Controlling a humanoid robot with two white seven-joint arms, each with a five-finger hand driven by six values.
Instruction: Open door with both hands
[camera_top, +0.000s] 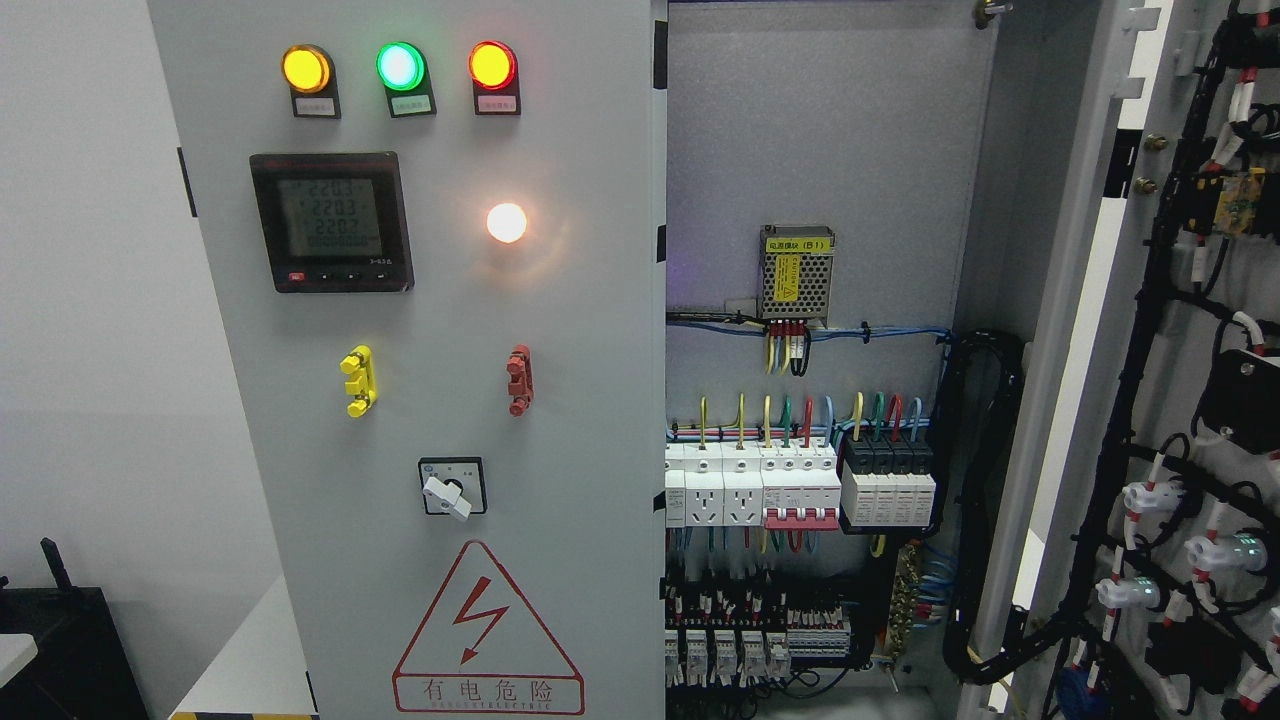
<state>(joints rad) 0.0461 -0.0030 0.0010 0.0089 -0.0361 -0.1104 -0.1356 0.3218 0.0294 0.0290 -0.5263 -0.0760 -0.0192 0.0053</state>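
At the cabinet front: two doors, one closed, one swung wide.
Left door (420, 400): shut, flat to the camera; carries three lit lamps (398, 66) along the top, a meter (330, 222), a white glowing lamp (506, 222), a yellow handle (358, 381), a red handle (519, 380), a rotary switch (452, 487) and a shock warning sign (487, 635).
Right door (1190, 400): swung out to the far right, its wired inner face with black cable bundles turned toward the camera.
Hands: neither robot hand nor arm shows, so I cannot tell how open the fingers are or whether they hold anything.
Step in hand: judged from the layout, the right half is done and the left door is not yet opened.
Next move calls for: bringing a hand up into view to the left door, most likely at a handle or its right edge, then pulling it outward on its left hinges.
Cabinet inside (820, 150): grey back panel; a small power supply (796, 275) high up; a row of breakers (800, 485) with coloured wires; terminal blocks (750, 640) along the bottom.
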